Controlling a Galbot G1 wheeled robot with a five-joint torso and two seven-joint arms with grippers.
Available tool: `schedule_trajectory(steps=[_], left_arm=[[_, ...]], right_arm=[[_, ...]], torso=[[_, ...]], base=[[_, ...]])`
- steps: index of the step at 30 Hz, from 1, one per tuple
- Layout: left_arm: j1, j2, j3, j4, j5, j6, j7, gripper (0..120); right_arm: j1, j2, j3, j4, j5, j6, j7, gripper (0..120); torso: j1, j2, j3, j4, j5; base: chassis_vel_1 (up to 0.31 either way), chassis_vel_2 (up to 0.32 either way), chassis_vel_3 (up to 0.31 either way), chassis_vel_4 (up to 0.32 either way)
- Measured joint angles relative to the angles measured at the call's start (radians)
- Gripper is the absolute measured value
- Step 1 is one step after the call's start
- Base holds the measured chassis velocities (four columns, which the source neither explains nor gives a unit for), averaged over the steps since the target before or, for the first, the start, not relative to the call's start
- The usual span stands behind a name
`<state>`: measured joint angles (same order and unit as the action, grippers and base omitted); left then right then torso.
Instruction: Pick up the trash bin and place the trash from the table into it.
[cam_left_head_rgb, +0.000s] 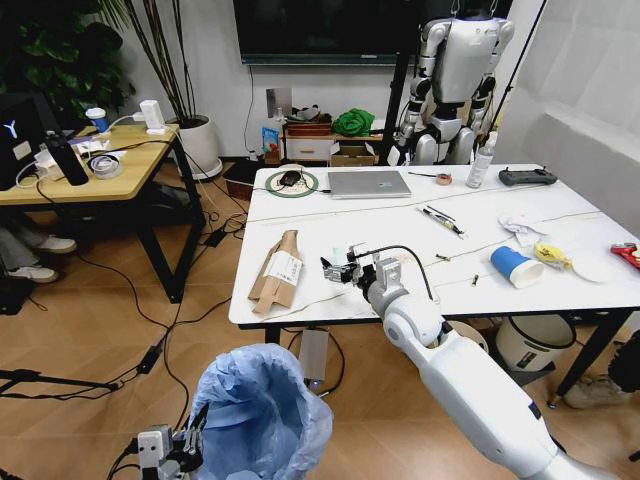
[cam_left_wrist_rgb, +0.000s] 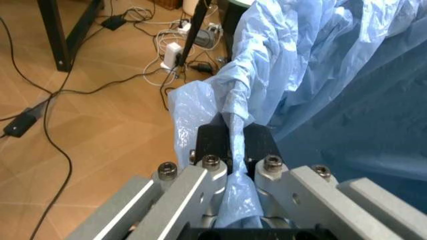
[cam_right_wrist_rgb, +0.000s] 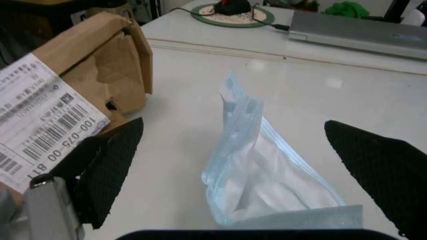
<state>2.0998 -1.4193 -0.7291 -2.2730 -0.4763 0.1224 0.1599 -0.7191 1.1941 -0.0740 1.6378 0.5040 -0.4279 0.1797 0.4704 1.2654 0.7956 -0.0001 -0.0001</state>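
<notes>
Arrangement, left to right. The left gripper (cam_left_head_rgb: 185, 440) sits low in front of the robot, its fingers (cam_left_wrist_rgb: 257, 145) pressed together on a fold of the light-blue liner at the rim of the trash bin (cam_left_head_rgb: 262, 415); pinching the rim this way holds the bin off the wooden floor with its mouth open upward, just short of the near edge of the table (cam_left_head_rgb: 340, 295), presumably so that litter can be dropped in from above. On the table's left part lies the flattened cardboard box (cam_left_head_rgb: 277, 270), label up. Just beside it, the right gripper (cam_left_head_rgb: 337, 270) reaches over the near edge with its fingers (cam_right_wrist_rgb: 110, 167) spread wide on either side of the light-blue and white face mask (cam_right_wrist_rgb: 257, 175), which stands crumpled on the tabletop between them, touched by neither; the wide spread suggests a grasp being lined up, not yet made. Farther right, well apart from the gripper, rest the blue paper cup (cam_left_head_rgb: 516, 266) on its side, the crumpled tissue (cam_left_head_rgb: 520, 228), a white lid (cam_left_head_rgb: 590, 267) and, at the table's edge, the red can (cam_left_head_rgb: 627, 254). All litter seen is on the table.
</notes>
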Motion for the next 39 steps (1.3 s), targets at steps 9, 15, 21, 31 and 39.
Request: schedule_trajectory(steps=[9,15,21,31,39], left_arm=[[-0.005,0.002,0.001,0.005,-0.005,0.000,-0.002,0],[-0.010,0.009,-0.004,0.005,-0.016,0.000,-0.005,0],[-0.017,0.012,0.001,0.012,-0.017,0.004,-0.010,0],[-0.023,0.024,0.007,0.013,-0.029,0.012,-0.017,0],[-0.027,0.038,0.015,0.009,-0.036,0.014,-0.022,0]], right_arm=[[0.020,0.043,-0.010,-0.080,-0.015,0.001,-0.003,99],[0.028,0.053,-0.010,-0.115,-0.020,0.006,-0.010,77],[0.027,0.047,-0.003,-0.120,-0.020,0.010,-0.017,62],[0.023,0.050,0.010,-0.120,-0.013,0.013,-0.037,16],[0.020,0.054,0.031,-0.114,0.000,0.021,-0.052,0]], torso=[[0.000,0.000,0.000,0.0000,0.0000],[0.000,0.000,0.000,0.0000,0.0000],[0.000,0.000,0.000,0.0000,0.0000],[0.000,0.000,0.000,0.0001,0.0001],[0.000,0.000,0.000,0.0001,0.0000]], base=[[0.000,0.000,0.000,0.000],[0.000,0.000,0.000,0.000],[0.000,0.000,0.000,0.000],[0.000,0.000,0.000,0.000],[0.000,0.000,0.000,0.000]])
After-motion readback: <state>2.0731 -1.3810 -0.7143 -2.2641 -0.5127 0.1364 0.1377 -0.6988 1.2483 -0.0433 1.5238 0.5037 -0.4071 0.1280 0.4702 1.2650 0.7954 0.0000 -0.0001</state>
